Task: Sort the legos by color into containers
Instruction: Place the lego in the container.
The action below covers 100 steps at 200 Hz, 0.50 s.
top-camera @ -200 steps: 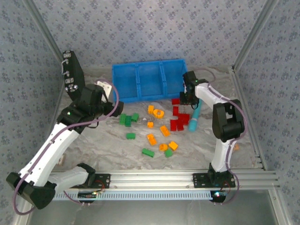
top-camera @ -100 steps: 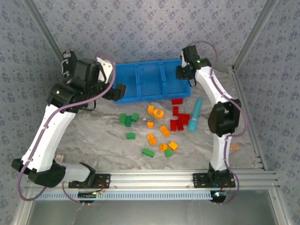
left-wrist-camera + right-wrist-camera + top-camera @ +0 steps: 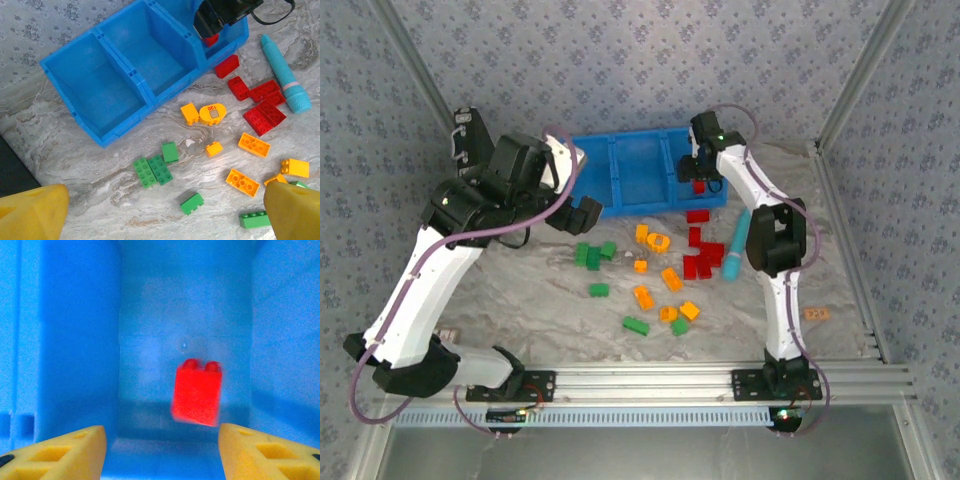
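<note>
Right tool (image 3: 162,437) is hanging over the rightmost compartment (image 3: 150,315) of the blue bin (image 3: 640,207), upper centre of the top view. Its jaws are standing partway apart and touching nothing. Red brick (image 3: 196,392) is showing loose between them, low in the wrist frame, edges blurred. Reading that as dropping into the compartment; can't tell if it's landed. So the step in hand looks like releasing a red one. Left tool (image 3: 160,212) is hovering wide open and carrying nothing, above the desk (image 3: 90,200). The other legos are lying on the desk in front of the bin: reds (image 3: 262,105) at right beside the teal stick (image 3: 285,75), oranges (image 3: 254,145) centre-right, greens (image 3: 152,170) centre. Next, my guess: right tool lifting clear of the bin wall and going for another red. That's calling for a clean pinch on one brick, since several reds are lying against each other.
</note>
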Available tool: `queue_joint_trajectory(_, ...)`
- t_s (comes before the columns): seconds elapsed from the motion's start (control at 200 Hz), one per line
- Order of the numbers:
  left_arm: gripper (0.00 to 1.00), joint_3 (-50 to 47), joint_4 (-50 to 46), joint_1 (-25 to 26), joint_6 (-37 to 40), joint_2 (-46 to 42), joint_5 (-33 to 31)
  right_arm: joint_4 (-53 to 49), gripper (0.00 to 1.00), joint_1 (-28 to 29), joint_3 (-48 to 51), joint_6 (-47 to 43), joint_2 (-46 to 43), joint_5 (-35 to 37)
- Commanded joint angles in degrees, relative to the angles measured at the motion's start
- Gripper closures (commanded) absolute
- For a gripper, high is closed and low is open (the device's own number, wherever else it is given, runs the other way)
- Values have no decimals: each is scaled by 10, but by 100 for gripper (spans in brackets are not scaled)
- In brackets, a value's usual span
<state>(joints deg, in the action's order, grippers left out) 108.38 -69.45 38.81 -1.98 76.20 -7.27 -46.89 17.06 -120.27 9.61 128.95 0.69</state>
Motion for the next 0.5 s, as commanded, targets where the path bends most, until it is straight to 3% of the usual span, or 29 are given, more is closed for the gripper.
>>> queue_joint_trajectory(0.0, 0, 4, -15, 7, 3, -4, 3, 12, 36, 10, 64, 2, -79, 12)
queue_joint_trajectory(0.12, 0, -3, -12, 7, 4, -6, 4, 47, 29, 15, 180, 13, -159, 15)
queue_joint_trajectory(0.355, 0, -2, -9, 7, 12, -17, -3, 121, 2, 24, 394, 38, -287, 7)
queue_joint_trajectory(0.495, 0, -7, -10, 7, 13, -19, -6, 169, 0, 26, 460, 50, -308, 3)
